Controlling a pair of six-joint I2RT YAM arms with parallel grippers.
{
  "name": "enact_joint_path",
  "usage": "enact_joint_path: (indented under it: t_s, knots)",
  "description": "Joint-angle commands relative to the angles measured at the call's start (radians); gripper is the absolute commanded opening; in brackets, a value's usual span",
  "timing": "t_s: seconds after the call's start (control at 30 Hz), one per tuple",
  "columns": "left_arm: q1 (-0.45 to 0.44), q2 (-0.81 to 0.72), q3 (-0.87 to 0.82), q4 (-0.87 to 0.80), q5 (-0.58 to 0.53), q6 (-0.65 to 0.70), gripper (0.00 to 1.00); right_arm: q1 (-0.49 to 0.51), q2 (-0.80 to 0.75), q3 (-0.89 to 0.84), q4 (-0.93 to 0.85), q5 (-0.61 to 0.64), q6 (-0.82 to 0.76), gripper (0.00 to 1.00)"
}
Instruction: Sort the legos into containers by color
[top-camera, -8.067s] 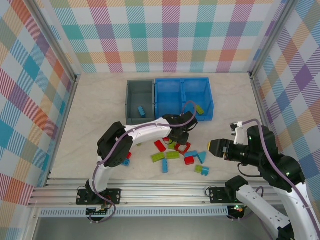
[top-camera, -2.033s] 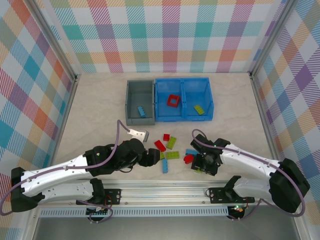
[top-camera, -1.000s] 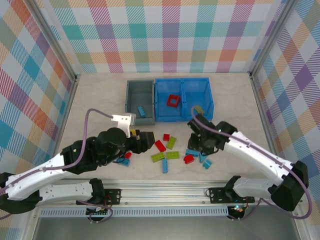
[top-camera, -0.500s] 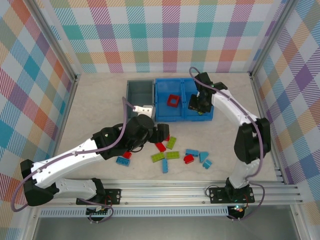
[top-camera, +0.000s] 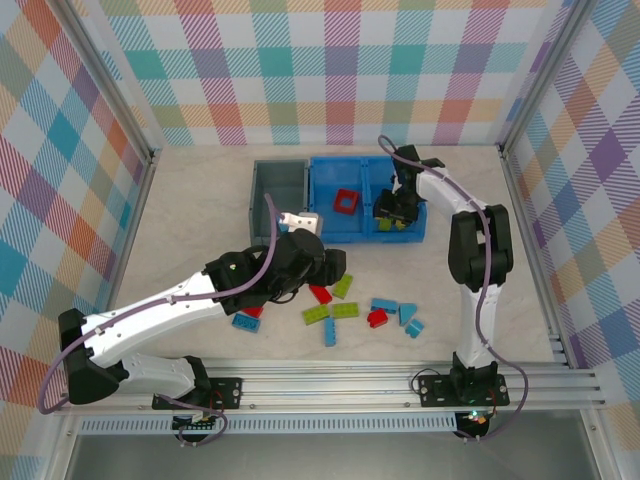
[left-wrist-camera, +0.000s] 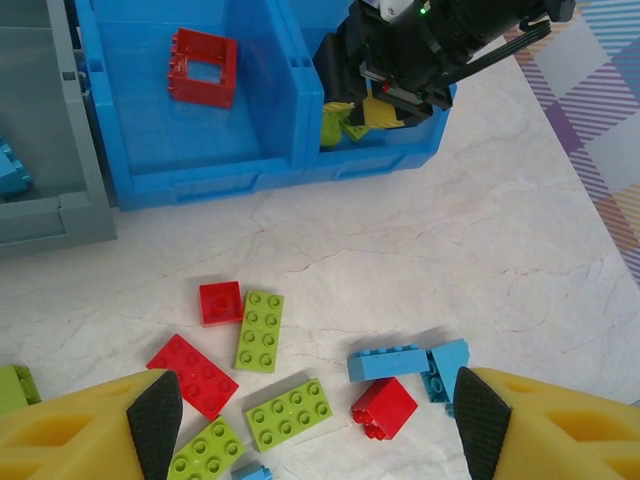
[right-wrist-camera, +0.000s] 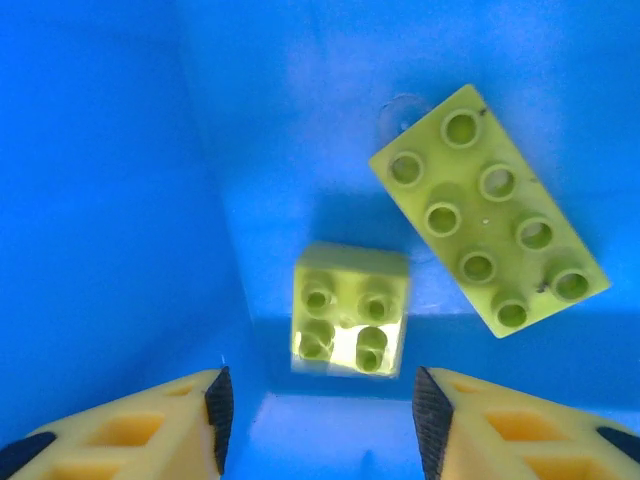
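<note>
Clock read off the top view, 12 being the far wall. I have the right gripper (top-camera: 390, 212) down in the blue bin (top-camera: 345, 160), in its right compartment, roughly 1 o'clock from the loose legos (top-camera: 345, 310). On its wrist view the jaws stand partly open with a small lime 2x2 brick (right-wrist-camera: 350, 322) just beyond the fingertips and a gap on either side, so nothing is gripped. That brick is a bit blurred, so I cannot tell if it rests on the bin floor. A lime 2x4 brick (right-wrist-camera: 487, 225) lies flat at 2 o'clock from it, close but apart.

The red square frame (top-camera: 346, 201) lies flat in the left compartment. The grey bin (top-camera: 258, 200) sits touching the blue bin at its 9 o'clock side, with a light blue brick (left-wrist-camera: 8, 172) at its edge on the left wrist view.

The left gripper (left-wrist-camera: 318, 420) hangs over the loose legos with jaws spread wide and nothing held. Under it on the table (top-camera: 200, 200) are a red 2x2 (left-wrist-camera: 219, 302); a lime 2x4 (left-wrist-camera: 260, 330) just beside it at 3 o'clock; a red 2x4 (left-wrist-camera: 192, 362); another lime 2x4 (left-wrist-camera: 290, 412); a blue 2x4 (left-wrist-camera: 388, 362) touching the blue wedge (left-wrist-camera: 447, 365); and a red block (left-wrist-camera: 383, 408) at 6 o'clock of that blue 2x4. One blue brick (top-camera: 243, 321) lies off at 9 o'clock of the pile, partly under the left arm.
</note>
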Motion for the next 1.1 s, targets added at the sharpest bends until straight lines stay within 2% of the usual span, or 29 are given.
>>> enact_joint_path:
  t_s: [0.0, 0.17, 0.33, 0.47, 0.57, 0.7, 0.8, 0.87, 1.0, 1.07]
  knots:
    - [0.004, -0.022, -0.007, -0.047, -0.046, -0.032, 0.73, -0.004, -0.014, 0.031, -0.024, -0.008, -0.008, 0.56]
    - [0.004, -0.065, -0.037, -0.188, -0.130, -0.135, 0.72, -0.002, -0.093, 0.032, -0.025, -0.010, -0.016, 0.58]
    - [0.006, -0.120, -0.097, -0.392, -0.190, -0.317, 0.72, 0.027, -0.230, 0.030, -0.031, 0.025, -0.035, 0.58]
    - [0.024, -0.165, -0.224, -0.486, -0.137, -0.457, 0.74, 0.100, -0.420, -0.086, 0.023, 0.045, -0.062, 0.60]
    - [0.061, -0.212, -0.372, -0.465, -0.043, -0.572, 0.77, 0.225, -0.591, -0.246, 0.106, 0.036, -0.095, 0.65]
    - [0.110, -0.287, -0.546, -0.316, 0.064, -0.650, 0.78, 0.443, -0.774, -0.464, 0.197, 0.006, -0.091, 0.67]
    - [0.152, -0.257, -0.603, -0.203, 0.144, -0.624, 0.79, 0.571, -0.866, -0.598, 0.248, -0.001, -0.041, 0.66]
    - [0.171, -0.195, -0.609, -0.174, 0.174, -0.593, 0.83, 0.643, -0.907, -0.655, 0.259, 0.020, -0.003, 0.67]
    - [0.208, -0.089, -0.614, -0.152, 0.209, -0.544, 0.89, 0.730, -0.946, -0.720, 0.273, 0.041, 0.068, 0.68]
    - [0.216, -0.079, -0.620, -0.176, 0.185, -0.563, 0.98, 0.753, -0.959, -0.745, 0.289, 0.051, 0.093, 0.68]
